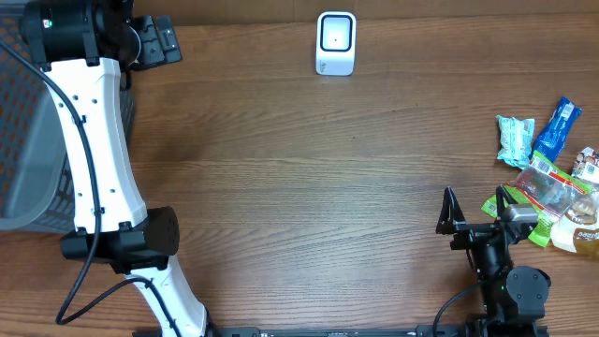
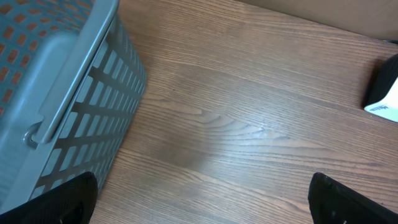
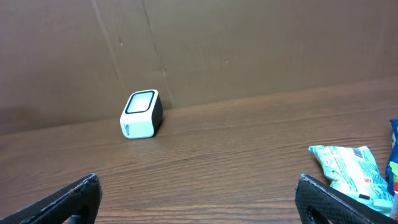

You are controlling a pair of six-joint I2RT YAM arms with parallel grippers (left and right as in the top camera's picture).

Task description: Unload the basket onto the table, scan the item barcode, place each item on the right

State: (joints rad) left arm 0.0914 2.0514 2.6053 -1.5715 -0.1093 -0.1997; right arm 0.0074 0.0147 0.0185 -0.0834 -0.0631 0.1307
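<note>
Right tool (image 1: pixel 475 212), lower right, gapes open and empty, just beside the snack packets (image 1: pixel 552 173) heaped at the right edge of the bench (image 1: pixel 309 187). Nothing is picked or scanned yet; the scanner (image 1: pixel 335 43) stands top centre, and the left tool (image 1: pixel 165 42) is open at upper left.

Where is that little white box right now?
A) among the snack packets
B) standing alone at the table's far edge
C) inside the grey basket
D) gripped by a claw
B: the white box stands by itself at the far edge of the table, nothing touching it.
</note>
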